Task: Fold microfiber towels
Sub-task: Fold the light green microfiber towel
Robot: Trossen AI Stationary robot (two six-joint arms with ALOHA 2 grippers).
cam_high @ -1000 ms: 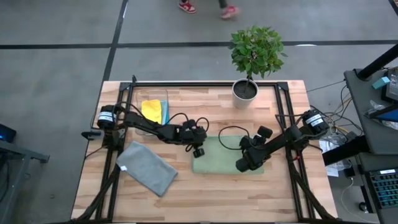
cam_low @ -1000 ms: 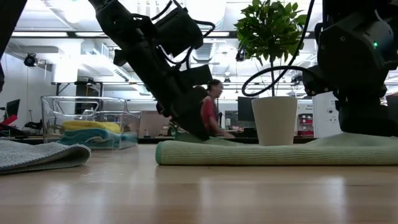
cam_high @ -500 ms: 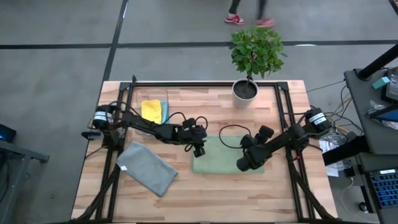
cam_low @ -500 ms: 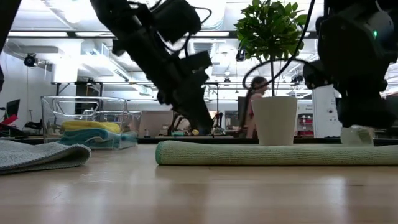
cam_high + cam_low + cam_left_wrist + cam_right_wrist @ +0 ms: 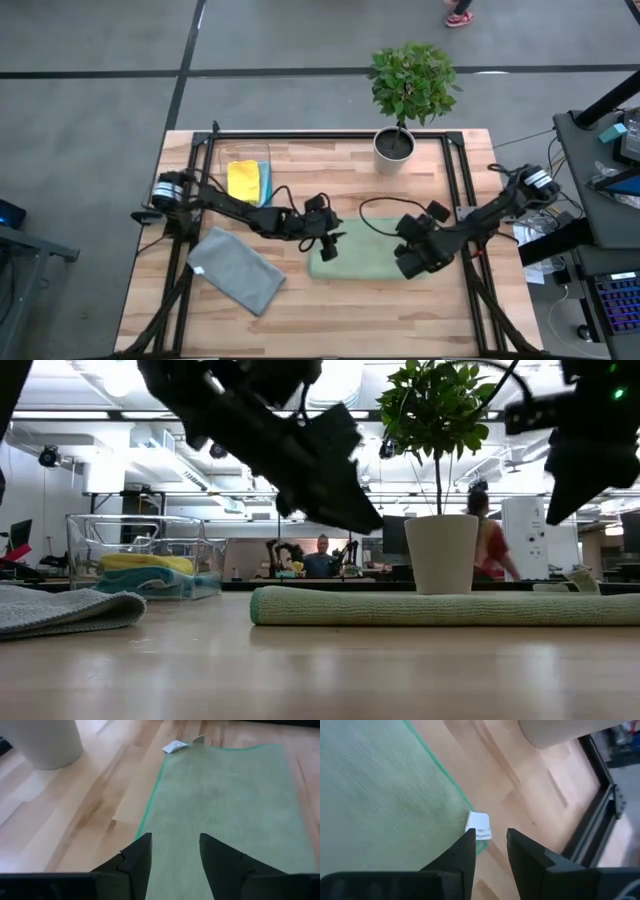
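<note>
A green towel [image 5: 362, 255] lies folded flat in a long strip on the table's middle, its white tag [image 5: 479, 827] sticking out at the far right corner. My left gripper [image 5: 172, 855] hangs open just above the strip's left end [image 5: 326, 248]. My right gripper [image 5: 490, 851] hangs open above its right end [image 5: 412, 264]. Neither touches the cloth. A grey towel [image 5: 237, 270] lies folded at the near left. A yellow towel [image 5: 244, 177] rests on a teal one [image 5: 266, 180] at the far left.
A white pot [image 5: 394, 146] with a leafy plant stands at the far edge, behind the green towel. A clear bin [image 5: 140, 550] holds the yellow and teal cloths. Black frame rails [image 5: 452, 175] run along both sides. Bare wood lies along the near edge.
Both grippers have let go of the green towel and risen clear of it. The left one has tipped up toward level. The right one has barely moved sideways. The towel's right end, bulged up a second ago, now lies flat.
</note>
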